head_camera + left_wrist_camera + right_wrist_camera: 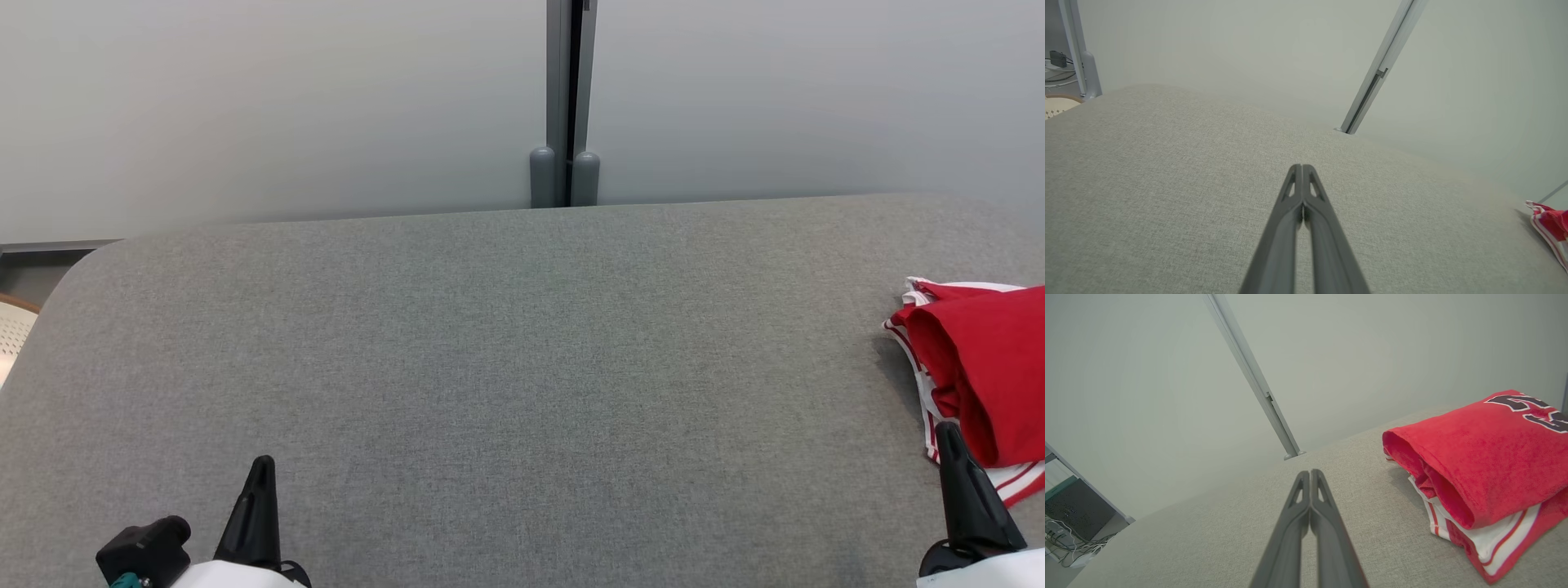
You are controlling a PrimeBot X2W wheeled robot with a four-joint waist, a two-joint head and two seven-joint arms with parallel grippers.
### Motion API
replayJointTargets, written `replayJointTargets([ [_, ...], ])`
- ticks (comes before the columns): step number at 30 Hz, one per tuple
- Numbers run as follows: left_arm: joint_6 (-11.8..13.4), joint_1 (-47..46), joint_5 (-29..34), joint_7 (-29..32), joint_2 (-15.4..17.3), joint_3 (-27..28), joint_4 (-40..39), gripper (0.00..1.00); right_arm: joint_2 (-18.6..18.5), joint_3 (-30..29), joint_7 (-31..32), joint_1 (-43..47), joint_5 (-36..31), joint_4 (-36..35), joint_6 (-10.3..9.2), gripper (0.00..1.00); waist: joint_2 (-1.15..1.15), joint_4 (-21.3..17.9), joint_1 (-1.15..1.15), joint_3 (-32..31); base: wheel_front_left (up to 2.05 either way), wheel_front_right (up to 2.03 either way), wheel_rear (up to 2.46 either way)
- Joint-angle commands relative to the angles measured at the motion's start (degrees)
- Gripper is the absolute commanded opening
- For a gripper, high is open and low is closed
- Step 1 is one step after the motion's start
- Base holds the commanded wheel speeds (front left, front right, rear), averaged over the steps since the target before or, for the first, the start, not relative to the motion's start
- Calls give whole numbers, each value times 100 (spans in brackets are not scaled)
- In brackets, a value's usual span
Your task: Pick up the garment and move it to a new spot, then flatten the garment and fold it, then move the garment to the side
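A folded red garment with white and red striped trim lies at the right edge of the grey fabric table. In the right wrist view the garment shows dark lettering on top, to the right of the fingers. My right gripper hovers just in front of the garment's near edge, shut and holding nothing; its fingertips are pressed together. My left gripper sits at the lower left, far from the garment, also shut and empty, tips together. A corner of the garment shows at far right.
A pale wall with a grey vertical post stands behind the table. A perforated pale chair or basket edge lies off the table's left corner. Cables and a dark device sit on a shelf to the left.
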Motion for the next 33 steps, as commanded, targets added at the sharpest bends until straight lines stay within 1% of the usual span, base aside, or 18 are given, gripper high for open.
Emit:
replayJointTargets([
  [1, -83, -205, -277, 58, 8, 108, -27, 0, -21, -36, 27, -180, 293, 8, -2, 0, 0, 1, 0, 3, 0, 0, 0],
  [3, -105, -223, -365, 79, -1, 128, -14, 0, -15, -37, 34, -201, 383, 32, -2, 0, 0, 2, 0, 4, 0, 0, 0],
  [26, -547, -550, -2177, 515, -196, 574, 218, 0, 132, -80, 178, -654, 2251, 548, -4, 0, 0, 16, 0, 39, 0, 0, 0],
  [33, -651, -617, -2615, 634, -253, 690, 274, 0, 172, -94, 214, -767, 2710, 672, -5, 0, 0, 20, 0, 49, 0, 0, 0],
])
